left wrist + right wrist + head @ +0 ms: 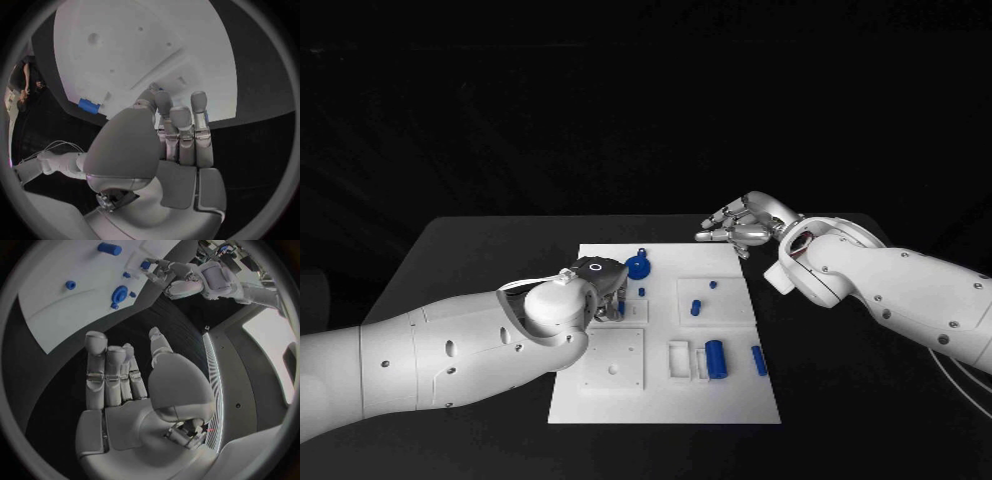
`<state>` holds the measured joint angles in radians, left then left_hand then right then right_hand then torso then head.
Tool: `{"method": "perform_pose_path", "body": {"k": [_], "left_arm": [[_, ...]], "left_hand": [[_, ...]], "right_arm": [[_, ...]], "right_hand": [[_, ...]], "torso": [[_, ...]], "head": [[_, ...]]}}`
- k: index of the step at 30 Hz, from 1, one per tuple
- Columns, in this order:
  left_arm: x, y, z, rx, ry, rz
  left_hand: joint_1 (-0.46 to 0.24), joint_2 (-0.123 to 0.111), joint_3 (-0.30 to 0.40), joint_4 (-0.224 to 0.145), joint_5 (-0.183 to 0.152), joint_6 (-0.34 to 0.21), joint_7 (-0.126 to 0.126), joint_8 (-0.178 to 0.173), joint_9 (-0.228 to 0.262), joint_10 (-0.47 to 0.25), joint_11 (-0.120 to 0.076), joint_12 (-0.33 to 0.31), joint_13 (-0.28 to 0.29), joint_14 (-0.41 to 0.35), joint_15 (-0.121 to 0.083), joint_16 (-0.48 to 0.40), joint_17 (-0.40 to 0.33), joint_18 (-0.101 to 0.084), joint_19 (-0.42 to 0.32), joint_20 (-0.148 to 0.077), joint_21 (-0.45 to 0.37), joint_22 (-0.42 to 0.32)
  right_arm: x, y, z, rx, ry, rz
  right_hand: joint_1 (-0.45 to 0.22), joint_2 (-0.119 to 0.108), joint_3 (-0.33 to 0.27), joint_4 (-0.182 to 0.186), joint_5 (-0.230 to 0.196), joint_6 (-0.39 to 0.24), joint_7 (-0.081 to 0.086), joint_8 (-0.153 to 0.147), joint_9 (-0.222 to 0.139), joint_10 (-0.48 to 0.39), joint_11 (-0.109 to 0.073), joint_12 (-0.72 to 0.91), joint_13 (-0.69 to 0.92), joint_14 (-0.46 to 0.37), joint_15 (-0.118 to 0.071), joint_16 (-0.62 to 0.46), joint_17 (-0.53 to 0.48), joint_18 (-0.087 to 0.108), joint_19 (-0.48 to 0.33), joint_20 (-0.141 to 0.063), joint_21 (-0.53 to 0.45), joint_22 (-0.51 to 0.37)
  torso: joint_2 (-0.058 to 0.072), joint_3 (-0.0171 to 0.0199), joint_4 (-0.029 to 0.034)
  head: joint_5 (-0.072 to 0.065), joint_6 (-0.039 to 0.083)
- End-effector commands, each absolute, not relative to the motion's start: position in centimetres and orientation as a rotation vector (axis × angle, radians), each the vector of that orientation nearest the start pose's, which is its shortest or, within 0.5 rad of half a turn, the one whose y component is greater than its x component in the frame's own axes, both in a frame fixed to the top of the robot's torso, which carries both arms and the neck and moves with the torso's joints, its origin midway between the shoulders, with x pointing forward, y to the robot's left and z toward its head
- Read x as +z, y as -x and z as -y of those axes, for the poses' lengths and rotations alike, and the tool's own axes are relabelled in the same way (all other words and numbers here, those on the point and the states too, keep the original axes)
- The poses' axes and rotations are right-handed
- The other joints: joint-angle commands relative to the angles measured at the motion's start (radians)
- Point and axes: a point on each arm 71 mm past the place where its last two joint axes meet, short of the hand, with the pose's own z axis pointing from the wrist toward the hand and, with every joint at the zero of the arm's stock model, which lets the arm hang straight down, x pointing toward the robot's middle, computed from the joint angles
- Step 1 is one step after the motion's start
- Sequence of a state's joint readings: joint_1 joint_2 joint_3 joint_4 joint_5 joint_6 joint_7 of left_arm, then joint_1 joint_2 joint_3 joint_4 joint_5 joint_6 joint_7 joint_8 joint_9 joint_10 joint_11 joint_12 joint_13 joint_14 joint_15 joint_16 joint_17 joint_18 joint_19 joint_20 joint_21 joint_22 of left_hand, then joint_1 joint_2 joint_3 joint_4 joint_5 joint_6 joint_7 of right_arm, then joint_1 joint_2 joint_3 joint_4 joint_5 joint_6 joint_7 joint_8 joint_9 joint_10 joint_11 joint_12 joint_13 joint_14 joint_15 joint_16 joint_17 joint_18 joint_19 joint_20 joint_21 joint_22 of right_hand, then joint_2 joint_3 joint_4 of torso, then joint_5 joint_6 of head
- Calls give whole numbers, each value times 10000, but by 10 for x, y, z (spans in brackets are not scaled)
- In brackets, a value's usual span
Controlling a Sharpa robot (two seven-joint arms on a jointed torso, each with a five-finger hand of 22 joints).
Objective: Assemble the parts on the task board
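The white task board [733, 390] lies in the middle of the table. On it are a round blue part [639, 266], a small blue peg [642, 292], a blue cylinder [715, 358] and a blue bar [759, 360]. My left hand [596, 288] hangs low over the board's left half, fingers straight and side by side [178, 125], tips down by the peg [145, 264]. I see nothing in its grasp; whether it touches the peg I cannot tell. My right hand [744, 225] hovers past the board's far right corner, fingers extended [112, 375], holding nothing.
Two more small blue pieces [713, 285] [695, 307] sit on a raised white block right of the peg. White fixtures stand at the board's near side [615, 365]. Black table [862, 400] surrounds the board. The left forearm [430, 350] covers the table's near left.
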<state>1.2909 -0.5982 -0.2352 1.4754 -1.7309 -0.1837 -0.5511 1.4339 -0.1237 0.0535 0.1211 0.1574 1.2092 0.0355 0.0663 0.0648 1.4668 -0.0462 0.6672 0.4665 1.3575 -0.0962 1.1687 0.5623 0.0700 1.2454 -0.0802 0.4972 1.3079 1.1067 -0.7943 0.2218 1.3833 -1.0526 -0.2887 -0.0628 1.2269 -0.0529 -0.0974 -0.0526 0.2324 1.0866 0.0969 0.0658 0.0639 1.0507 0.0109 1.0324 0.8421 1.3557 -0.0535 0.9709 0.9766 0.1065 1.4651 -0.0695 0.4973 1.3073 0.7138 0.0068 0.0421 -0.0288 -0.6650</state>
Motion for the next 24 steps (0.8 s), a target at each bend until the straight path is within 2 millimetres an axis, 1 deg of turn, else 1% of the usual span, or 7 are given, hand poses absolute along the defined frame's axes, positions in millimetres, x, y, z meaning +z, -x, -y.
{"method": "perform_pose_path", "body": {"k": [1,3,4,5,9,20,24], "left_arm": [[-220,-480,-114,-2158,-4163,-17722],[-220,-480,-114,-2162,-4142,-17707],[-220,-480,-114,-2163,-4135,-17702],[-220,-480,-115,-2167,-4122,-17694],[-219,-480,-115,-2236,-4020,-17650],[-219,-480,-117,-2413,-3807,-17604],[-218,-480,-117,-2489,-3764,-17564]], "left_hand": [[-15,-47,6,-32,-45,20,56,-17,22,31,64,3,-14,-23,22,-45,-9,75,-21,63,-47,197],[1,-5,34,-23,-33,97,43,-15,27,44,63,5,-19,-19,25,-36,-3,82,-19,75,-43,199],[-4,40,58,1,-21,122,40,-22,24,54,65,5,-22,-16,27,-32,-1,87,-17,81,-41,200],[34,149,147,50,4,203,42,-20,26,67,67,-1,-33,-3,29,-22,4,99,-11,93,-34,200],[140,275,272,68,3,323,21,-20,30,93,67,-6,-45,6,31,-15,8,121,-8,114,-22,202],[237,369,336,103,31,187,20,-24,16,112,68,-18,-55,16,28,-22,2,171,-10,150,3,202],[271,388,340,119,33,51,19,-37,4,115,68,-18,-54,16,28,-26,-1,187,-12,161,9,200]], "right_arm": [[-152,-527,230,8708,-3756,-16130],[-152,-527,230,8710,-3762,-16131],[-152,-527,230,8710,-3764,-16131],[-152,-527,230,8711,-3767,-16132],[-153,-527,230,8707,-3775,-16136],[-153,-527,231,8697,-3786,-16146],[-153,-527,231,8699,-3787,-16153]], "right_hand": [[40,70,63,-16,-50,9,0,-34,-13,65,-15,-18,-9,41,-19,-41,7,107,316,-42,-10,538],[40,70,63,-16,-50,9,0,-34,-13,65,-15,-18,-9,41,-19,-41,7,107,316,-42,-10,538],[40,70,63,-16,-50,9,0,-34,-13,65,-15,-18,-9,41,-19,-41,7,107,316,-42,-10,538],[40,70,63,-16,-50,9,0,-34,-13,65,-15,-18,-9,41,-19,-41,7,107,316,-42,-10,538],[49,80,72,-17,-63,20,-2,-33,-12,70,-17,-16,-8,42,-21,-45,6,106,318,-44,-2,540],[49,80,72,-17,-63,20,-2,-33,-12,70,-17,-16,-8,42,-21,-45,6,106,318,-44,-2,540],[49,80,72,-17,-63,20,-2,-33,-12,70,-17,-16,-8,42,-21,-45,6,106,318,-44,-2,540]], "torso": [[2,0,-2],[1,3,-2],[-1,2,-1],[0,1,-2],[1,2,-1],[1,3,2],[-1,2,5]], "head": [[7,-3],[3,-6],[0,-7],[0,-6],[-6,-13],[-5,-29],[-8,-32]]}}
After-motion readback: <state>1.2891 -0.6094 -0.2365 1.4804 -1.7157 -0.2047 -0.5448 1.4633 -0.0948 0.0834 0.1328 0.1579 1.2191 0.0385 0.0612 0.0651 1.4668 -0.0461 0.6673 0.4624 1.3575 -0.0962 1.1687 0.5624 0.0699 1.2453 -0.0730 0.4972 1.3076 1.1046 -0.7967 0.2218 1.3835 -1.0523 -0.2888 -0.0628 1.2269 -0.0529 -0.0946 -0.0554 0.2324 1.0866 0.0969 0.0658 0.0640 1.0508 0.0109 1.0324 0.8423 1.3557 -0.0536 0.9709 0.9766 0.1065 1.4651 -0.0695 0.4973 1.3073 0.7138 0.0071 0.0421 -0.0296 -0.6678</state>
